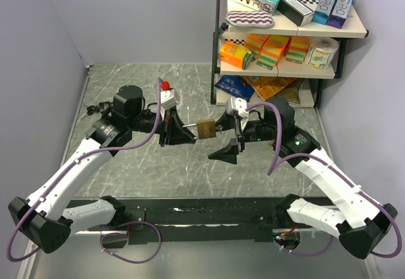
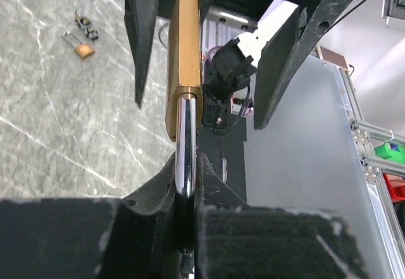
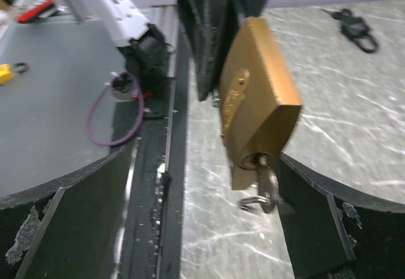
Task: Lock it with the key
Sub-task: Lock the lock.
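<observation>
A brass padlock [image 1: 205,129] hangs in the air between the two arms. My left gripper [image 1: 183,127] is shut on its steel shackle [image 2: 185,146], with the brass body [image 2: 183,57] sticking out beyond the fingers. In the right wrist view the padlock [image 3: 259,102] shows its underside, and a silver key [image 3: 266,187] sits in the keyhole with its ring hanging down. My right gripper [image 3: 196,222] is open. Its fingers [image 3: 316,222] stand wide on either side of the key and do not touch it. Seen from above, the right gripper [image 1: 229,133] is just right of the padlock.
A small second padlock [image 2: 82,48] and a bunch of dark keys [image 2: 85,26] lie on the marble table at the right. A shelf [image 1: 285,32] stacked with boxes and packets stands at the back right. A black rail [image 1: 202,212] runs along the near edge.
</observation>
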Controlling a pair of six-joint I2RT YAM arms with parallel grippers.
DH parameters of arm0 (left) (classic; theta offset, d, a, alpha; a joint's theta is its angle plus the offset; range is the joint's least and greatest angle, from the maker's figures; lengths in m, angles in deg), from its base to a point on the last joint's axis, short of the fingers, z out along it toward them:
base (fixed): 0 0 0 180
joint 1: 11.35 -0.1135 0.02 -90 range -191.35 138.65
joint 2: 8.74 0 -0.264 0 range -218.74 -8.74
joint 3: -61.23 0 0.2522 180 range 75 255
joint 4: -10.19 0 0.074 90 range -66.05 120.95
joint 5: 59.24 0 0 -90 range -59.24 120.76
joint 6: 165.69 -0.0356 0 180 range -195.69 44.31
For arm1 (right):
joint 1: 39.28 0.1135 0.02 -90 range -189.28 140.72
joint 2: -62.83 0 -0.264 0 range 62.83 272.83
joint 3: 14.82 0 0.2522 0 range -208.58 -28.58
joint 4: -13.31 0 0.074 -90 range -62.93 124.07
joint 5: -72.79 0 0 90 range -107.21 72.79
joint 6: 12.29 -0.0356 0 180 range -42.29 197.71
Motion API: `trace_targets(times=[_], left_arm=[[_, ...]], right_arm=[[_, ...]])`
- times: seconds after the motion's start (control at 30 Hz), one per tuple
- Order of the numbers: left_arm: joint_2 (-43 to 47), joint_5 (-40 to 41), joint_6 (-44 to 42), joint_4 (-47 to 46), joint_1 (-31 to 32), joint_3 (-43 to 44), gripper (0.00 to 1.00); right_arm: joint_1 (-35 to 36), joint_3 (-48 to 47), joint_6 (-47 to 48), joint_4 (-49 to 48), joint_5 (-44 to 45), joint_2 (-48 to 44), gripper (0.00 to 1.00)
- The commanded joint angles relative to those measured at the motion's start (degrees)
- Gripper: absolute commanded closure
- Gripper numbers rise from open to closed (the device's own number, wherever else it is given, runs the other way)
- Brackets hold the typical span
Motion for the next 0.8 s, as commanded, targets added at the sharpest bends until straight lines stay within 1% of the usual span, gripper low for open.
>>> trace_targets(times=[0.0,0.13,0.23,0.27,0.33,0.37,0.47,0.63,0.73,0.77], left_arm=[[2.93,-4.38,1.85,-9.13,0.36,1.29,0.99],[3.02,-4.9,1.41,-9.66,0.8,1.28,0.99],[3.1,-5.44,0.8,-9.31,1.06,1.2,0.99],[3.11,-5.35,0.71,-9.31,1.06,1.02,0.99],[3.28,-5.17,0.36,-9.22,1.06,0.76,0.99],[3.37,-4.91,0.62,-9.57,1.06,0.5,0.99],[3.46,-5.08,1.41,-10.62,1.06,-0.03,0.99],[3.72,-4.73,1.85,-10.71,1.15,-0.91,0.99],[3.98,-4.91,1.94,-10.97,1.15,-1.35,0.99],[3.98,-4.82,2.03,-11.06,1.24,-1.44,0.99]], right_arm=[[-0.15,-1.6,-2.9,-5.41,-7.32,0.88,0.01],[-0.15,-0.9,-7.82,-11.13,-7.77,1.93,0.02],[-0.24,-1.78,-9.23,-13.06,-8.47,3.16,0.08],[-0.24,-2.04,-12.19,-14.55,-8.82,3.6,0.12],[-0.15,-2.13,-13.8,-15.09,-9.08,3.96,0.18],[-0.24,-2.04,-14.94,-16.74,-9.26,4.04,0.25],[-0.15,-1.52,-16.61,-18.51,-9.79,4.31,0.37],[-0.15,-1.25,-16.79,-19.48,-9.96,4.4,0.42],[-0.06,-1.25,-17.49,-19.84,-10.32,4.92,0.48],[0.02,-1.34,-17.5,-19.66,-10.4,5.01,0.52]])
